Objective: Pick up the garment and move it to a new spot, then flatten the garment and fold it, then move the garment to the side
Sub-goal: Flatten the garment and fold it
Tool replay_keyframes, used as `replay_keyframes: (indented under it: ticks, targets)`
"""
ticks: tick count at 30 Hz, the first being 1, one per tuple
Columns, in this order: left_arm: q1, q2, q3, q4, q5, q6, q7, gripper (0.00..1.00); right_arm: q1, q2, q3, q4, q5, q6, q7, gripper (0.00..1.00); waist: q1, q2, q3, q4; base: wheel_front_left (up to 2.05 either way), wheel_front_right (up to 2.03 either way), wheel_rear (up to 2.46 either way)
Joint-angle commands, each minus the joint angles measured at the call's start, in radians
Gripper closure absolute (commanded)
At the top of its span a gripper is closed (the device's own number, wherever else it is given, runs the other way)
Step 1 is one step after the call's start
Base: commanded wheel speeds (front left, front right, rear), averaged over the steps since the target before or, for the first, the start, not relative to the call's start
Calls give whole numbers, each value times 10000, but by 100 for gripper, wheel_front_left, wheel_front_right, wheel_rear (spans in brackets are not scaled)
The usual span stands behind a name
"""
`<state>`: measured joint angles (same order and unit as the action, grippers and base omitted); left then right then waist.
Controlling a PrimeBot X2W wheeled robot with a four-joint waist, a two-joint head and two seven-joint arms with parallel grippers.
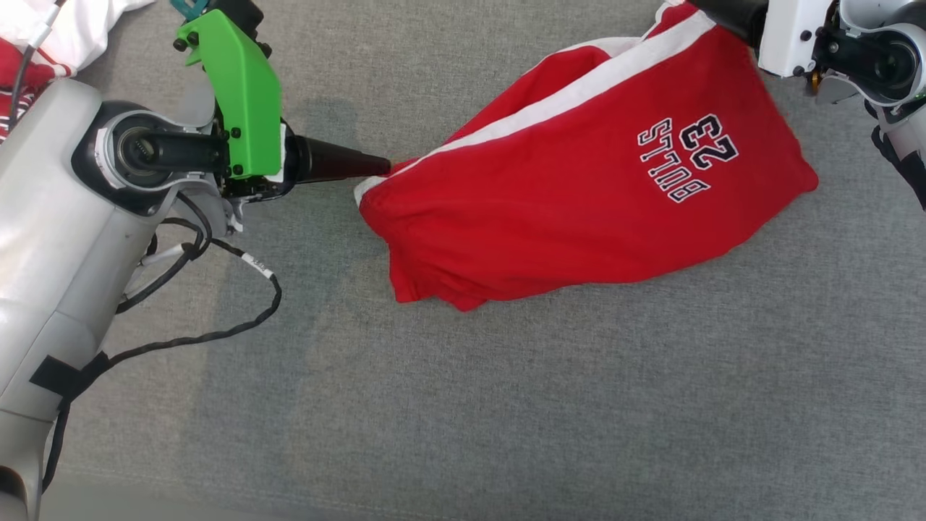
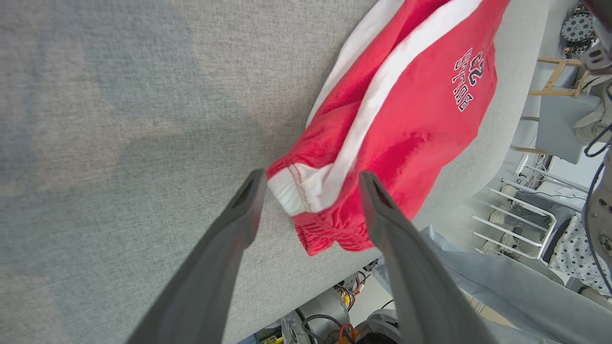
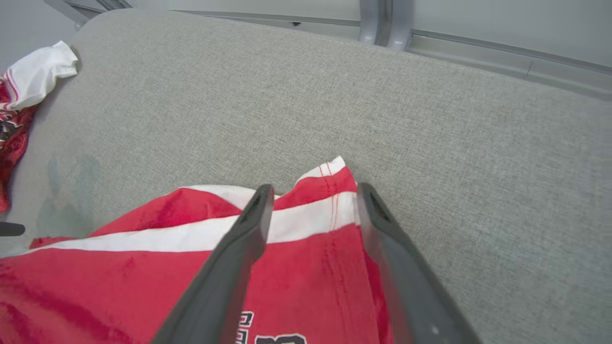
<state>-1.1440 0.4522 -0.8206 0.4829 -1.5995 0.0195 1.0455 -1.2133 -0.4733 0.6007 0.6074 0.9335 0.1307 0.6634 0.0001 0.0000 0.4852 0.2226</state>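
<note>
Head view footage shows the red garment [image 1: 579, 181] lying bunched and slanted on the grey worktop [image 1: 506, 405], white side stripe uppermost. An end effector is placed at each end of the garment: the left end effector [image 2: 311, 176] at the gathered band, the right end effector [image 3: 314, 188] at the stitched hem. Both are spread wide, with nothing gripped. Flattening is judged to be the step in hand. It would be done best if both ends were pinched at the stripe and drawn apart evenly, low over the worktop. The spread fingers astride the cloth are shown plainly by the wrist views, but are hardly made out from the head. A second heap of clothing [image 3: 33, 76] is seen well beyond the garment's left end.
</note>
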Motion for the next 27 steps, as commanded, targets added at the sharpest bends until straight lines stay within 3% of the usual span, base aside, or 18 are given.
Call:
replay_keyframes:
  ticks: [1,7,13,17,19,27]
  targets:
    - [-161,35,49,91,90,-111,-80,0,-26,-50,67,62,124,1,-284,0,-1,0,-165,-23,0,0,0]
    - [-86,346,-111,186,846,-723,-756,0,460,-226,356,-194,328,1,-2052,0,-1,0,-968,-117,0,0,0]
    - [424,571,161,-220,2157,-1260,-3513,0,1282,-517,546,-236,341,1,-4258,0,-1,0,-1626,-126,0,0,0]
    - [1011,792,339,-761,3279,-1326,-5848,0,1908,-724,579,9,660,1,-5051,0,-1,0,-1803,-4,0,0,0]
    - [1512,848,414,-1111,3749,-1268,-6979,0,2178,-797,609,185,845,1,-5282,0,-1,0,-1833,88,0,0,0]
    - [3717,872,988,-2456,5436,-65,-11529,0,3061,-1017,807,1089,1587,1,-5408,0,-1,0,-1746,639,0,0,0]
